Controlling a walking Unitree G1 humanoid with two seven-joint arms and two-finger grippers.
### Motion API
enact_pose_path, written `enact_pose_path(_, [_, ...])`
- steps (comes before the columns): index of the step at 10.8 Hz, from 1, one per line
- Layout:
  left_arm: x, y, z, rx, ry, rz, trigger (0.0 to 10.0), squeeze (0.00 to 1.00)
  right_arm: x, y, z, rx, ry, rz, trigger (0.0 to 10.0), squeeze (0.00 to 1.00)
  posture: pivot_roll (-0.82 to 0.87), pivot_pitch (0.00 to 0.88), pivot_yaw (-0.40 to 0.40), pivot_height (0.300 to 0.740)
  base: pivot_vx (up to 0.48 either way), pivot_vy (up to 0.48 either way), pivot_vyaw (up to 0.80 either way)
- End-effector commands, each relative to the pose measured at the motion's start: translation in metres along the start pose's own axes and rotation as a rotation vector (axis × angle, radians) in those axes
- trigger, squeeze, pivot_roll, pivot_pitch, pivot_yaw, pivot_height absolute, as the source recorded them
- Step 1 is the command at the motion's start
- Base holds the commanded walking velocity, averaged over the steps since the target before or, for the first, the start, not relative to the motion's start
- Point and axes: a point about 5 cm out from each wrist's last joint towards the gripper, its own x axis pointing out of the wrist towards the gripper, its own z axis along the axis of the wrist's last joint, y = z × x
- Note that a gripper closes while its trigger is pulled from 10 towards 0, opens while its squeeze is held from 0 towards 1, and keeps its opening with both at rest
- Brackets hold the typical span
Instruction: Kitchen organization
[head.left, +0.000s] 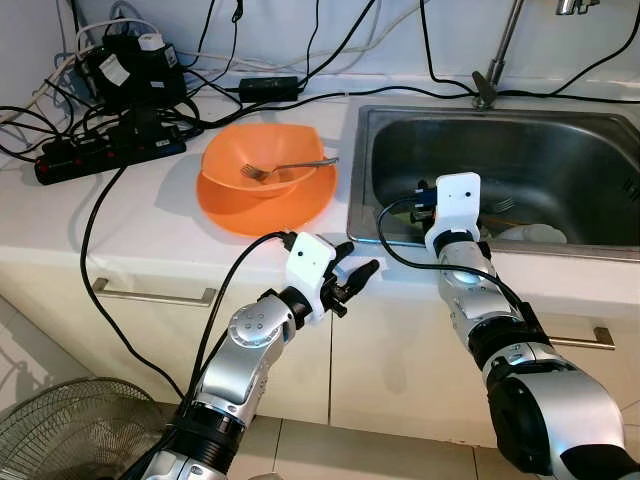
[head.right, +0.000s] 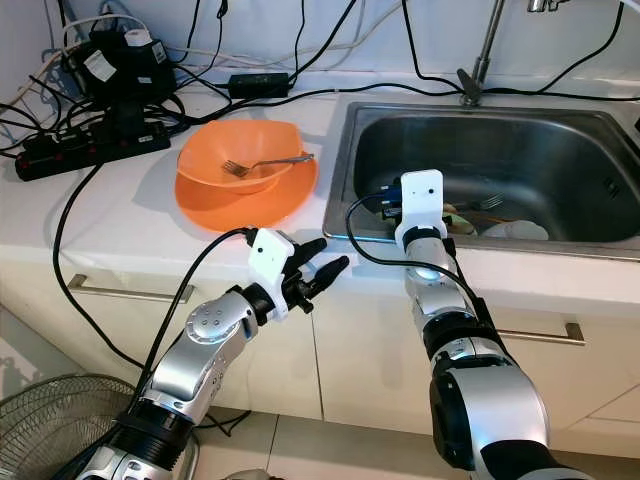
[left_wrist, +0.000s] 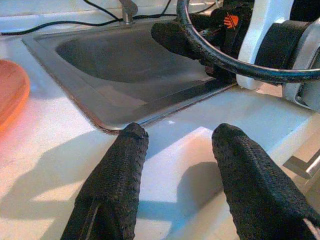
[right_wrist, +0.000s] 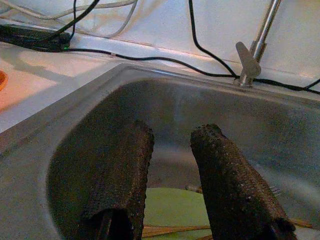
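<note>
— Right gripper (right_wrist: 172, 136), fingers parted and grasping nothing: poised just past the front rim of the stainless steel sink (head.left: 357, 160), pointing level over the basin. Why there?

— Most likely lined up for the dishes. Lying on the basin floor right under those fingers: a pale green flat plate (right_wrist: 172, 205). Beside it, along the front wall: a white dish (head.left: 535, 234) and a metal fork (head.left: 500, 204). Hard to tell what else, with the wrist in the way.

— And the left gripper (head.left: 355, 262)?

— Also released and empty. Held at the front edge of the white countertop (head.left: 150, 220), just off the sink's near left corner, tilted toward the right arm. Touching nothing. Looks like waiting, perhaps ready to take whatever comes out of the basin.

— Where does the other tableware sit?

— Toward the middle of the countertop, close to the sink's left rim: a round orange plastic bowl (head.left: 262, 150) resting on an orange plate (head.left: 300, 205), with a silver fork (head.left: 290, 167) leaning inside, handle toward the sink. Stacked like that, probably for carrying as one load.

— Anything to mind?

— Back left corner of the countertop: a black power strip (head.left: 100, 155) with tangled black cables (head.left: 95, 230), one trailing over the front edge. Worth keeping wet dishes clear of that. Near the floor, bottom left: a grey wire fan guard (head.left: 70, 430).
</note>
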Motion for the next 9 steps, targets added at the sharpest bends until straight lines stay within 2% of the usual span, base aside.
enact_pose_path(1, [-0.002,-0.002,-0.004,0.008,0.022,-0.008,10.0,0.0,0.001,-0.003,0.006,0.019,-0.049,-0.024,10.0,0.0,0.1,0.0,0.068,0.74,0.0,0.0,0.0])
enact_pose_path(5, [0.001,-0.004,-0.005,0.007,0.011,0.004,10.0,0.0,0.003,-0.011,0.039,0.034,-0.248,-0.056,10.0,0.0,0.08,0.0,0.066,0.74,0.0,0.0,0.0])
enact_pose_path(8, [0.003,-0.002,-0.002,0.013,0.002,0.025,10.0,0.0,-0.002,-0.017,0.044,0.035,-0.277,-0.066,10.0,0.0,0.08,0.0,0.055,0.74,0.0,0.0,0.0])
enact_pose_path(9, [0.003,0.001,-0.002,0.01,-0.004,0.046,10.0,0.0,-0.007,-0.015,0.041,0.038,-0.281,-0.057,10.0,0.0,0.07,0.0,0.052,0.74,0.0,0.0,0.0])
